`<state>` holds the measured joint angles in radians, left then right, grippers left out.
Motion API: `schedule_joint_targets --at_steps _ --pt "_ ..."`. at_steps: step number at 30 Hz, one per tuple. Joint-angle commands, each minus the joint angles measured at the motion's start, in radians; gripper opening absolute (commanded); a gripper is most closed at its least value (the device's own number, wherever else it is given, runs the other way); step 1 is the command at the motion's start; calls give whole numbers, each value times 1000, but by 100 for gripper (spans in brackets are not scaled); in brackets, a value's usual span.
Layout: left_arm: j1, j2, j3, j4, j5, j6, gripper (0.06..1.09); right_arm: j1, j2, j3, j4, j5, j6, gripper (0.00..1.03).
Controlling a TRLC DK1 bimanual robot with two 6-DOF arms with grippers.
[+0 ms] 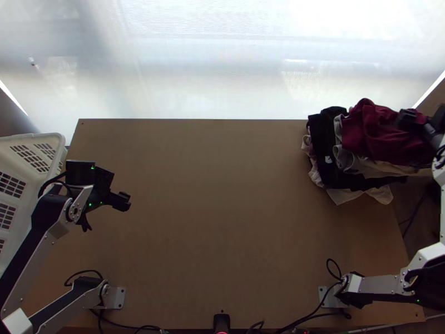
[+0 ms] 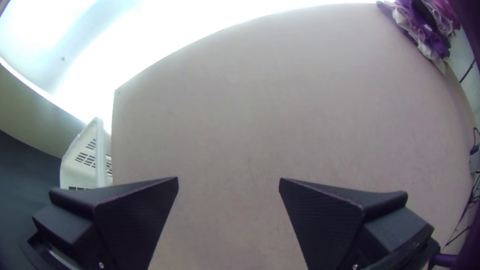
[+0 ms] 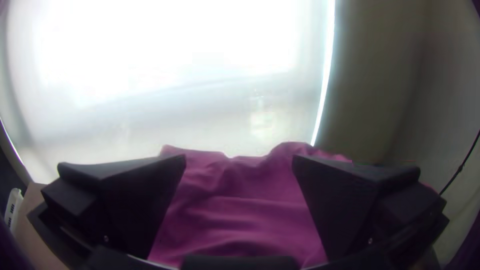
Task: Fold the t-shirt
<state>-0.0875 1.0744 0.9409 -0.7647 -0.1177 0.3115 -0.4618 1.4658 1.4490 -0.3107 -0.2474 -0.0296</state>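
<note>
In the top view, the left gripper is seen at the left of the frame, above the wooden table, with its fingers spread apart. The right gripper is found at the right edge, over a maroon garment. That garment is bunched and wrinkled on top of a clothes pile at the upper right, where black, grey and pale cloth is layered beneath it. The pile is carried on the table's corner and is spilled past its edge. Which piece is the t-shirt cannot be told. A white slatted basket is placed at the left edge, beside the table. A bright translucent screen is stretched across the top of the frame, and black cables are strewn along the bottom.

In the left wrist view, the left gripper is shown wide open, with bare tabletop between its fingers. The clothes pile is seen in the upper right corner, and part of the basket at the left.

In the right wrist view, the right gripper is also held wide open. The maroon garment is framed between its fingers at the bottom centre, loosely creased; nothing is seen pinched. The table's corner is shown at the lower left.
</note>
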Motion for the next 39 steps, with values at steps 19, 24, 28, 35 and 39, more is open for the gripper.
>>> schedule_joint_targets --at_steps 19,24,28,35,39 --pt "28 -19 4 -24 1 44 104 -107 -102 -116 -39 -13 -58 99" --pt "32 -19 21 -30 3 35 104 -144 -248 -162 -125 -12 -72 99" --pt "-1 -62 41 -35 0 -25 104 -150 -502 -312 -79 171 -184 99" --pt "-18 -315 53 62 -50 -106 104 -259 -857 -473 73 316 -360 98" --pt "-20 -508 -100 237 -50 -95 104 -190 -1096 -645 101 231 -383 98"
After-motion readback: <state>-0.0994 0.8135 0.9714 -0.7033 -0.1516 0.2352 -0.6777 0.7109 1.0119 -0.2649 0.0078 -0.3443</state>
